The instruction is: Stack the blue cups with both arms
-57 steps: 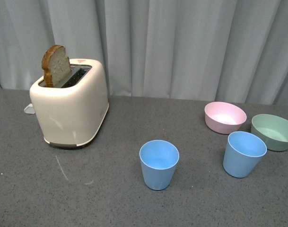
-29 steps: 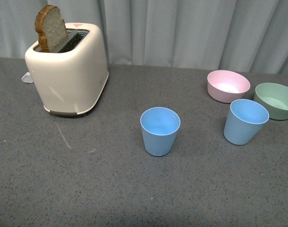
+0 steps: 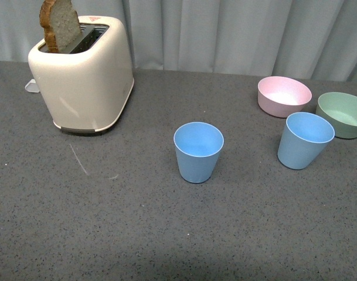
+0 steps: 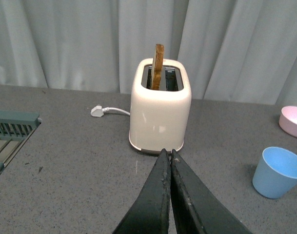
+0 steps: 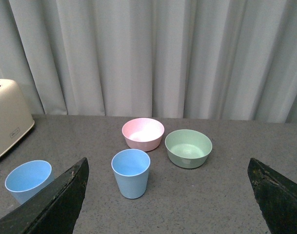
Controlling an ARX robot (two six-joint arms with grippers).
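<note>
Two light blue cups stand upright on the grey table. One blue cup (image 3: pixel 198 151) is in the middle; it also shows in the left wrist view (image 4: pixel 279 172) and in the right wrist view (image 5: pixel 29 181). The other blue cup (image 3: pixel 305 140) stands to the right, next to the bowls, and shows in the right wrist view (image 5: pixel 131 173). Neither arm shows in the front view. My left gripper (image 4: pixel 168 154) is shut and empty, hovering before the toaster. My right gripper (image 5: pixel 168 168) is wide open and empty, with the right cup between and beyond its fingers.
A cream toaster (image 3: pixel 81 73) with a bread slice (image 3: pixel 59 24) stands at the back left. A pink bowl (image 3: pixel 284 96) and a green bowl (image 3: pixel 343 114) sit at the back right. A white plug and cord (image 4: pixel 100 111) lies beside the toaster. A dark rack (image 4: pixel 7 134) shows in the left wrist view.
The front view has tilted downward: toaster, cups and bowls all sit higher in the picture. Nothing on the table has moved.
</note>
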